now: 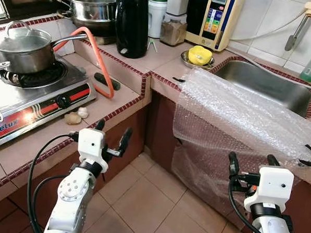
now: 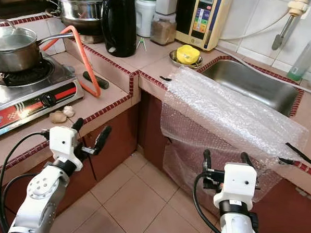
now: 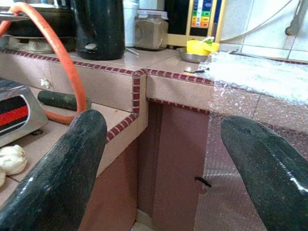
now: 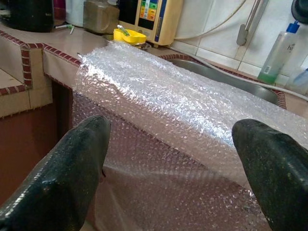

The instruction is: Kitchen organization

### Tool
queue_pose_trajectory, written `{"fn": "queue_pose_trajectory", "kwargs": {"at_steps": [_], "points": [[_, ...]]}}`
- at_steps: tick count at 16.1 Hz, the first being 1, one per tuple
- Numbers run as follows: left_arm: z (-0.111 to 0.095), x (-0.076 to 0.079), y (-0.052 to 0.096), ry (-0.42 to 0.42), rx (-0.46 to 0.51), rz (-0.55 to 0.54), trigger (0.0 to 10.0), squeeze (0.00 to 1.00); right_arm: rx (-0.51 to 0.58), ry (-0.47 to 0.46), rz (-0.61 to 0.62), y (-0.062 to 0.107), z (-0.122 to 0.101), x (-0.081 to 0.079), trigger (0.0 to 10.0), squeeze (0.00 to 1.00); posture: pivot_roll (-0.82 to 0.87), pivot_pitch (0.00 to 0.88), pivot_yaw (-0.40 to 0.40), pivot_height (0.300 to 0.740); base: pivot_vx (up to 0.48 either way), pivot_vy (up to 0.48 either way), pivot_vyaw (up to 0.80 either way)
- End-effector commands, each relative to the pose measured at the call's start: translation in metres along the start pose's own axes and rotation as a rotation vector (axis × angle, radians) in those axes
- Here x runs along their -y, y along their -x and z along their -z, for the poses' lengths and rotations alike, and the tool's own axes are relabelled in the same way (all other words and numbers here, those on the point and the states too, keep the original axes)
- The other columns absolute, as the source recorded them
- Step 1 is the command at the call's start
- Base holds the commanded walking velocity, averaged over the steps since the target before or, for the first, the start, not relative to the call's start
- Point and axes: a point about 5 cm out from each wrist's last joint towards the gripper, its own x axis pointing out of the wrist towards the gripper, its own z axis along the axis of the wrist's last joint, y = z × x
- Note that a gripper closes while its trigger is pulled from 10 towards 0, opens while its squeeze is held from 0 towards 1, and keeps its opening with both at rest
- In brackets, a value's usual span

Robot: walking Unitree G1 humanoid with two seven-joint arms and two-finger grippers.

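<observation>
Right gripper [image 1: 251, 162] and left gripper [image 1: 113, 135], fingers spread and empty, bubble wrap [image 1: 239, 108] just ahead of the right, over the counter edge [image 1: 162, 81].

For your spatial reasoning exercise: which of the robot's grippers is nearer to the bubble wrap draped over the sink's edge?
Right. The right gripper hangs open just before the bubble wrap, while the left gripper sits open by the stove counter, farther away.

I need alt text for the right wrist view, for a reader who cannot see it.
The right gripper, fingers open, faces a sheet of bubble wrap draped over the counter edge in front of a steel sink. A yellow bowl sits behind on the counter.
</observation>
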Motion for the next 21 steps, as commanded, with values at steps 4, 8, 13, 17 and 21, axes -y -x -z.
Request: {"fn": "queue_pose_trajectory", "kwargs": {"at_steps": [4,8,13,17,21], "points": [[0.003,-0.002,-0.001,0.034,-0.037,0.004,10.0,0.00,-0.015,-0.019,0.016,0.000,0.000,0.002,10.0,0.00,0.05,0.000,-0.025,0.740,0.000,0.000,-0.36],[0.009,-0.004,0.000,0.070,-0.071,-0.015,10.0,0.00,-0.024,-0.022,0.004,0.002,0.001,0.001,10.0,0.00,0.04,0.000,-0.026,0.740,0.000,0.000,-0.40],[0.011,-0.004,0.002,0.065,-0.085,-0.019,10.0,0.00,-0.029,-0.017,-0.008,0.003,0.000,0.001,10.0,0.00,0.04,0.000,-0.034,0.740,0.000,0.000,-0.48],[0.014,-0.002,0.001,0.104,-0.118,-0.029,10.0,0.00,-0.036,-0.020,-0.018,0.003,0.001,-0.001,10.0,0.00,0.04,0.000,-0.036,0.740,0.000,0.000,-0.80],[0.013,-0.002,0.001,0.094,-0.119,-0.015,10.0,0.00,-0.041,-0.030,-0.020,0.002,0.001,-0.002,10.0,0.00,0.05,0.000,-0.038,0.740,0.000,0.000,-0.80]]}}
